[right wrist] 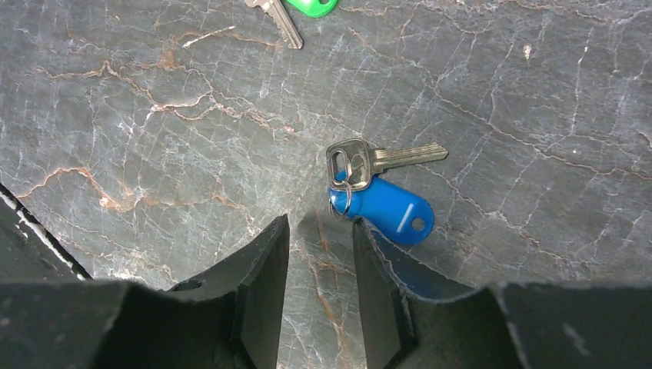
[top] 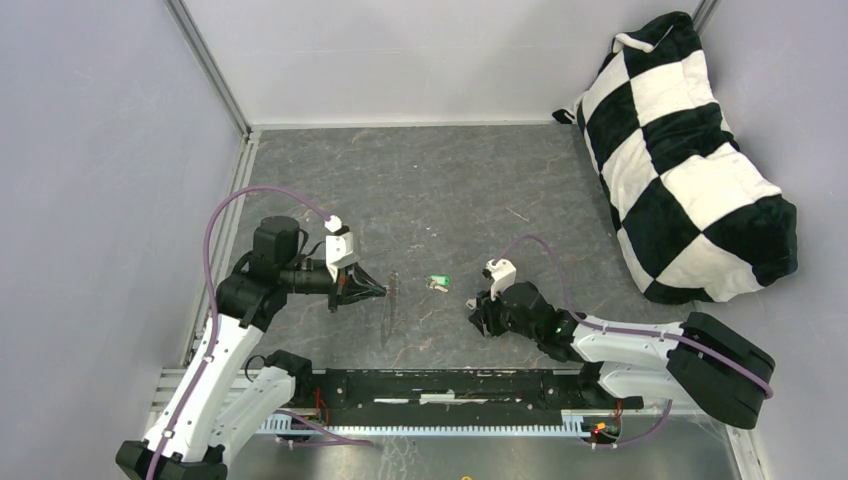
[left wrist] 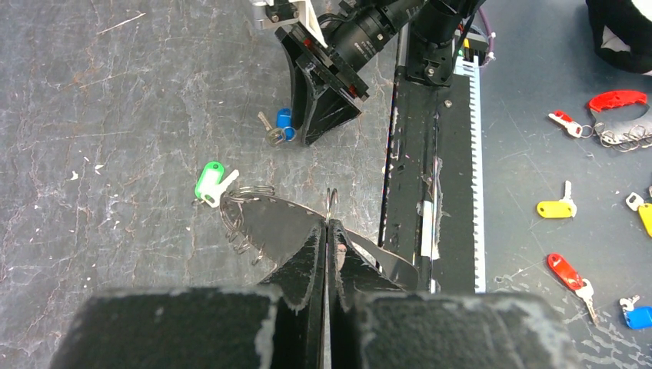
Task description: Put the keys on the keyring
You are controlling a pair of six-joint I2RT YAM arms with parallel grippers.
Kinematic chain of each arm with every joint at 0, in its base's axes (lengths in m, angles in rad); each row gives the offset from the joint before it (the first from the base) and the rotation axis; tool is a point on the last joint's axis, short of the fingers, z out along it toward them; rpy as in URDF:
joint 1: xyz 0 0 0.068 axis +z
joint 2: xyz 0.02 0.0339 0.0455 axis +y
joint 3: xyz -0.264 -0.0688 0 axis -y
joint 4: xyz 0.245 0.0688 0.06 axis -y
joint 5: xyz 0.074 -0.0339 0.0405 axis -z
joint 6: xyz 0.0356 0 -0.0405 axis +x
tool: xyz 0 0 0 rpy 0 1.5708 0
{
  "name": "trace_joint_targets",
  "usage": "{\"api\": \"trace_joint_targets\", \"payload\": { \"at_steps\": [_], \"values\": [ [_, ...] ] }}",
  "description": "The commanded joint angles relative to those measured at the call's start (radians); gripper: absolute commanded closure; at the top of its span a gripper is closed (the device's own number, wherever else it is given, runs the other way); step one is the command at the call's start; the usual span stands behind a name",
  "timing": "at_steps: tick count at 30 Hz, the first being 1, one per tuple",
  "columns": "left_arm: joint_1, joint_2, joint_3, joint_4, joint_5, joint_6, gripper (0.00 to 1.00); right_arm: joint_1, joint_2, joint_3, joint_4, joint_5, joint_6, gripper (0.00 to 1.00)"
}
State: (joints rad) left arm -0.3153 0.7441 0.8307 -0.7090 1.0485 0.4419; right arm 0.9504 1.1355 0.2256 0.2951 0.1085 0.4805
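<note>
Keyring (top: 389,310), thin, likely stiff, sits pinched in your left gripper (left wrist: 328,223). Right gripper (right wrist: 319,227) gapes empty; blue key (right wrist: 382,207) looks light, slippery: take its plastic head.

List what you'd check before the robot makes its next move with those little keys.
1. Left gripper shut on the keyring: ok.
2. Right gripper open: ok.
3. Blue key lined up with the gap between its fingers: not ok, it lies in front of one finger.
4. Green key clear of the right gripper: ok.
5. Keys on the ring: not ok, both lie on the table.
</note>
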Motion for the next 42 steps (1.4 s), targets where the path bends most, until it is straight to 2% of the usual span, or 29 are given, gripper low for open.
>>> {"api": "trace_joint_targets", "payload": {
  "at_steps": [1, 23, 33, 42],
  "values": [
    [0.004, -0.017, 0.018, 0.026, 0.031, 0.023, 0.98, -0.009, 0.021, 0.016, 0.002, -0.004, 0.018, 0.58],
    [0.004, -0.033, -0.024, 0.014, 0.045, 0.052, 0.98, -0.011, 0.113, 0.073, 0.025, 0.143, -0.003, 0.75],
    [0.004, -0.006, -0.045, 0.013, 0.062, 0.079, 0.98, -0.012, 0.083, 0.079, 0.071, 0.188, -0.077, 0.99],
    [0.004, 0.006, -0.051, 0.014, 0.063, 0.099, 0.98, -0.017, 0.030, 0.070, 0.059, 0.158, -0.147, 1.00]
  ]
}}
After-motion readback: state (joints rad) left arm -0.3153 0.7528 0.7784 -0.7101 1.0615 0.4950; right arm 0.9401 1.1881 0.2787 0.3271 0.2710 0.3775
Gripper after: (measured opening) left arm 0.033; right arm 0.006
